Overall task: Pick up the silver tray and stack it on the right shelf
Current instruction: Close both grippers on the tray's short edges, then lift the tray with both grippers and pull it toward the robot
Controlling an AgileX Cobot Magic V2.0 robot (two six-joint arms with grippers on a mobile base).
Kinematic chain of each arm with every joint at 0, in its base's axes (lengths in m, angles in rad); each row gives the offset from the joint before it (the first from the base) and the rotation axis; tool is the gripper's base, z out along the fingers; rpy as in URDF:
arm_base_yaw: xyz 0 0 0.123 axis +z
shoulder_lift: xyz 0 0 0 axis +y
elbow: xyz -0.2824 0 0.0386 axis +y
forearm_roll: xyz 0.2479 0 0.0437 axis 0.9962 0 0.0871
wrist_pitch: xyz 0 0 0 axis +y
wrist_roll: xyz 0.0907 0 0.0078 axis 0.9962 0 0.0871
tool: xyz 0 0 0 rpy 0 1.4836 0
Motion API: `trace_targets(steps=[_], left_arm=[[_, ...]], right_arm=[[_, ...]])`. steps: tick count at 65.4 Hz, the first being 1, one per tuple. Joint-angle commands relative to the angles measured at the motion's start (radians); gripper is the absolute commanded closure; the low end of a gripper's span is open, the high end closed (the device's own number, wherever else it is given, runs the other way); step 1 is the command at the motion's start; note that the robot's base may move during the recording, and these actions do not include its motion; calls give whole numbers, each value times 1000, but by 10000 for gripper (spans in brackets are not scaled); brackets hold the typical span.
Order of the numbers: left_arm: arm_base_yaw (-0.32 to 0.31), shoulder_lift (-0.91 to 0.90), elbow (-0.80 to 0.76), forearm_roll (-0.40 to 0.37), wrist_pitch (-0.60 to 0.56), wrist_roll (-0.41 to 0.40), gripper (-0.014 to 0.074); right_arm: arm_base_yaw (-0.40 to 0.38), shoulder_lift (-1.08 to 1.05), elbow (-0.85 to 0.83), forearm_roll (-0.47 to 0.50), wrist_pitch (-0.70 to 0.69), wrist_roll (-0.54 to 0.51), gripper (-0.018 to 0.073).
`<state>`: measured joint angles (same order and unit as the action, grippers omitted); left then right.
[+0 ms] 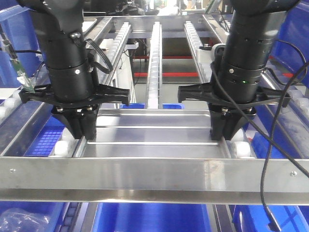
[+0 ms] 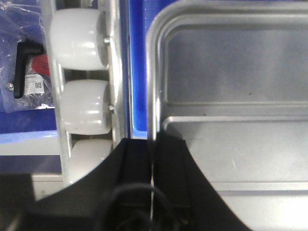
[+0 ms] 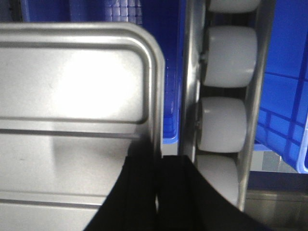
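Blue bins under the right shelf; both arms' jaws clamp the silver tray rims

- Left arm: wrist vertical, pointing straight down.
- Left gripper: black fingers closed, pinching the left rim of the silver tray.
- Right arm: wrist vertical, pointing straight down.
- Right gripper: black fingers closed, pinching the tray's right rim.
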<state>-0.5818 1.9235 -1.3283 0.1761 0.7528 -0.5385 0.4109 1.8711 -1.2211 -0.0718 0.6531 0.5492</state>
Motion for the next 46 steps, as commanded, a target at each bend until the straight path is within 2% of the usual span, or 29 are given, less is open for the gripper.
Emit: trace_targets(steps=[1,15,27,33,46], left_arm=[[-8,-47,-25,6,-22,5,686],[-6,-47,-35,6,-15,5,687],[-4,-64,-137,14,105,7,687],[-4,-84,-184,3,156,42,687],[-4,-139,-192,-60,250,55,687]], right_arm=[[-3,-41,-26,-9,-29,-4,500],[-3,-43,-29,1,-28,-4,500],[-3,-77,-98,9,65,-4,500],[-3,-99,-149,10,112,-2,500],[3,-162,-184,17,245,101,500]])
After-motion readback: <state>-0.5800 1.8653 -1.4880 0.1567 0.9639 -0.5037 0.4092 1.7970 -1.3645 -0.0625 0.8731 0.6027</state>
